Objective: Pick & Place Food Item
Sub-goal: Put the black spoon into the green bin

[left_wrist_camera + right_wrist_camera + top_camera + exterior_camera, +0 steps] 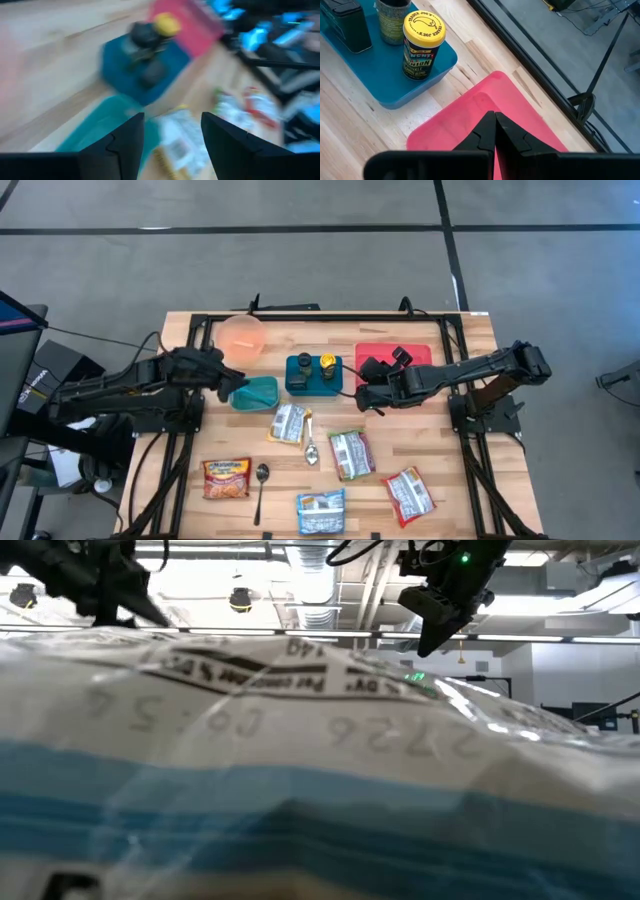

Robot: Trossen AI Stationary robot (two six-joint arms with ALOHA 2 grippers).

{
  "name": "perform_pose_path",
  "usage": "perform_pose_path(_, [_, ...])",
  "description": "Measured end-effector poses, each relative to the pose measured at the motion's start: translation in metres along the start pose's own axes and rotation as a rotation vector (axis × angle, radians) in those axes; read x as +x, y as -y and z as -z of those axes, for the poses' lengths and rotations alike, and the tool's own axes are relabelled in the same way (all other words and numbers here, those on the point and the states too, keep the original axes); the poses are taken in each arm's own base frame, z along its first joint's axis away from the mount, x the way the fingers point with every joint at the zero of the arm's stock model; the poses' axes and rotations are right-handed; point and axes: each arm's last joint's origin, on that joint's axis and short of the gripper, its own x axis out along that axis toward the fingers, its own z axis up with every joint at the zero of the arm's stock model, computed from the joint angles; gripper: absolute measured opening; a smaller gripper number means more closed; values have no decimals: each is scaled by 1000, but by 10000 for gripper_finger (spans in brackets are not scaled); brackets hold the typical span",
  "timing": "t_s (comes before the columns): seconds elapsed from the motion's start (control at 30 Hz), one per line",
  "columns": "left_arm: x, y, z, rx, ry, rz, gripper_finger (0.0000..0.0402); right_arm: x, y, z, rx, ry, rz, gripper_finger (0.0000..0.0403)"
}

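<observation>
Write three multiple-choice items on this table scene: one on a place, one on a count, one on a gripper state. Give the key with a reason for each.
1. Where does the yellow-lidded jar stand?
A. in the blue tray
B. on the red tray
C. in the pink bowl

2. How many spoons lie on the table?
A. none
B. two
C. four

3. How do the right gripper's jaws stand?
A. wide apart
B. closed on a packet
C. shut, holding nothing

Key:
1 A, the high view shows the jar in the blue tray, beside the red one.
2 B, one spoon lies by the orange packet, another spoon between two silver packets.
3 C, the right wrist view shows the jaws meeting over the red tray with nothing between.
</observation>
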Motion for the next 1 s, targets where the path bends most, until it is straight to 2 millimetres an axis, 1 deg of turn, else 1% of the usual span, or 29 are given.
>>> perform_pose_path(0.27, [-1,26,-5,103,62,274,185,0,0,0,-1,0,0,0])
perform_pose_path(0.47, [8,43,4,168,69,425,185,0,0,0,-3,0,0,0])
perform_pose_path(0.63, [20,58,13,203,2,483,185,0,0,0,-3,0,0,0])
perform_pose_path(0.77, [31,68,24,223,-76,501,185,0,0,0,-3,0,-1,0])
perform_pose_path(1.0, [44,78,48,215,-298,552,185,-1,-1,0,-10,-1,-5,0])
